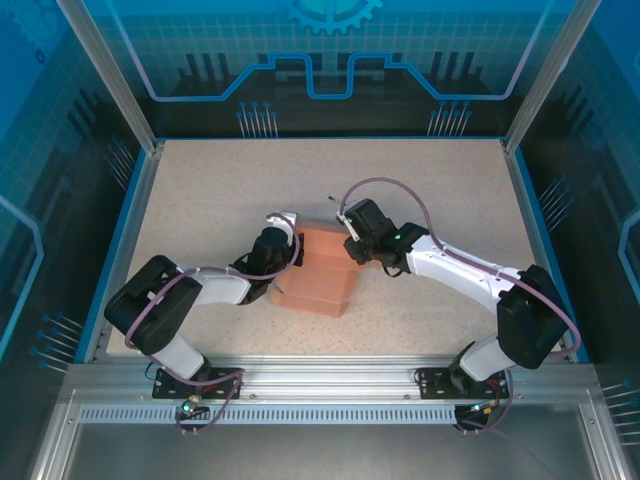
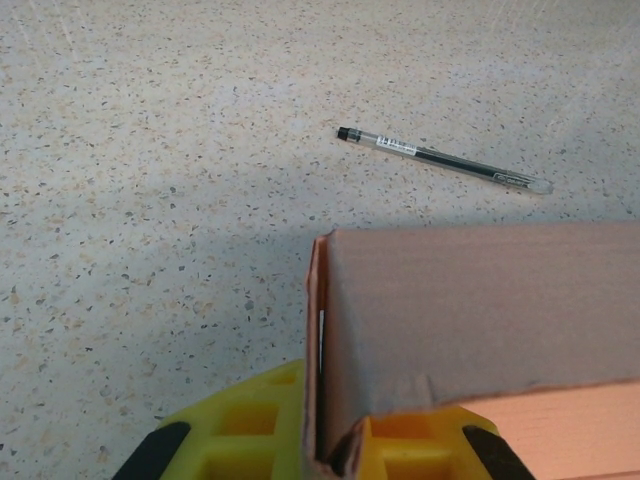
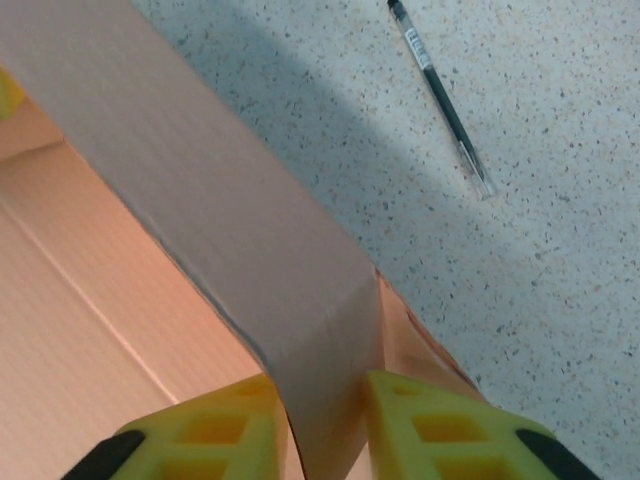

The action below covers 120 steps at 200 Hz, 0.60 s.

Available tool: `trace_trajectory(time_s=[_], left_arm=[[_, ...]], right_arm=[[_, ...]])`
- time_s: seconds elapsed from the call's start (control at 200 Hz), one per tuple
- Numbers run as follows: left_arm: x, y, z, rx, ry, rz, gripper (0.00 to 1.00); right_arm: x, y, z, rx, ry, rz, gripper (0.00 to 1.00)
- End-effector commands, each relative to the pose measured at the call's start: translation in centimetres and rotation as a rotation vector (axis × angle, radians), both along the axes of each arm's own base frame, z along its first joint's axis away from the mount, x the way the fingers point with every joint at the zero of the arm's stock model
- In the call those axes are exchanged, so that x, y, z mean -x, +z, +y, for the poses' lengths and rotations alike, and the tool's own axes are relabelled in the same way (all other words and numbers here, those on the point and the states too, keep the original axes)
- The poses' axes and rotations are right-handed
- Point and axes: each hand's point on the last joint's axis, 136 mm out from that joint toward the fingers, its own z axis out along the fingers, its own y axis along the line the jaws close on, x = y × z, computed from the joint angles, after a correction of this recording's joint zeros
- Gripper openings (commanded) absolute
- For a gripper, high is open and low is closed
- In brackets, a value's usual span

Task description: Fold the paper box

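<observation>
The salmon-pink paper box (image 1: 318, 270) lies mid-table between both arms, partly folded, with its far wall standing up. My left gripper (image 1: 287, 243) is at the box's left far corner, and in the left wrist view its yellow fingers (image 2: 245, 430) pinch the raised side wall of the paper box (image 2: 470, 320). My right gripper (image 1: 350, 240) is at the right far corner. Its yellow fingers (image 3: 440, 430) are closing on a curved flap of the paper box (image 3: 200, 190) there.
A thin dark pen (image 2: 443, 160) lies on the speckled tabletop just beyond the box, also the pen (image 3: 440, 95) in the right wrist view. Blue rails (image 1: 130, 230) edge the table (image 1: 430, 180), with open surface behind and to both sides of the box.
</observation>
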Motion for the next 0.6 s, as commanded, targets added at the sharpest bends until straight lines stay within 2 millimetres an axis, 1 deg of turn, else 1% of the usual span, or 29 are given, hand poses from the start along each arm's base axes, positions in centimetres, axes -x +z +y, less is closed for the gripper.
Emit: trace_trajectory(time_s=[0.0,0.19,0.38,0.595], left_arm=[[-0.6,2.1,-0.3,0.043,0.035,-0.019,0.0],[-0.5,2.4,-0.5,0.081,0.055,-0.009,0.0],[-0.5,3.0,-0.9,0.104,0.054,-0.02,0.0],[-0.5,3.0,-1.1,0.099,0.057,-0.017,0.0]], right_arm=[[-1.2,0.7,1.5,-0.065,-0.03,-0.051,0.24],[-2.0,0.5,2.5,-0.176,-0.086,-0.064,0.2],[-2.8,1.0,3.2,-0.31,-0.146,-0.085,0.21],[-3.2,1.3,3.5,-0.465,-0.194,-0.062,0.21]])
